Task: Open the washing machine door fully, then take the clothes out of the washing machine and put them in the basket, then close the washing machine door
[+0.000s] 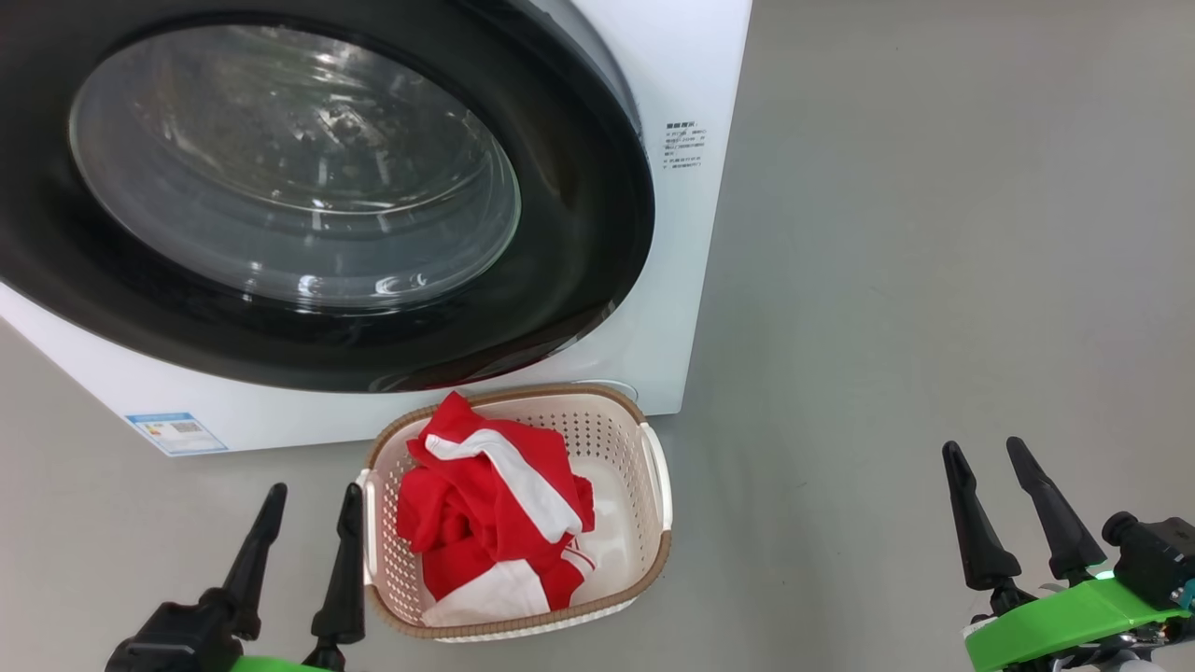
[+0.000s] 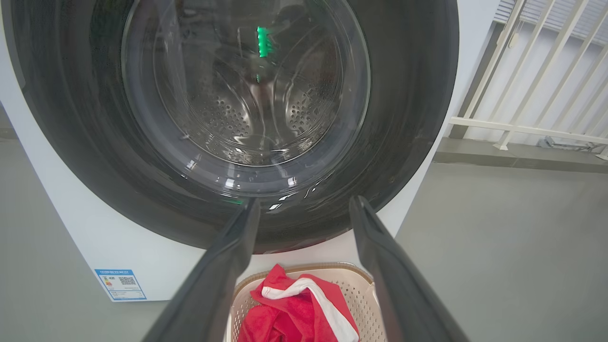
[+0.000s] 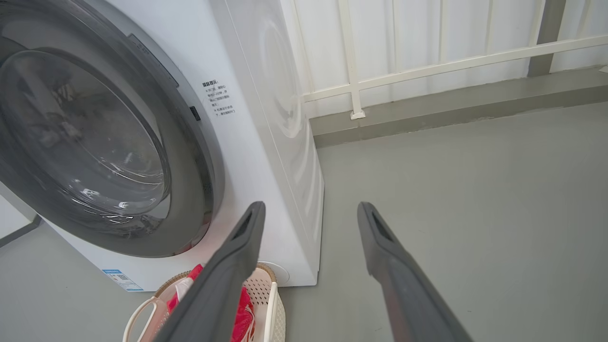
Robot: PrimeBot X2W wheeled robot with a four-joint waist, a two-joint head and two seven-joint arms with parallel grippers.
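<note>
A smooth, matt grey floor (image 1: 934,233) spreads wide under soft, even light, with a few faint scuffs and no hard shadows. At its far edge runs a low grey kerb (image 3: 451,107). On the kerb stands a white railing (image 3: 352,88) of slim upright bars joined by a horizontal rail. Behind the bars lies a pale, brightly lit white surface, its material unclear.
</note>
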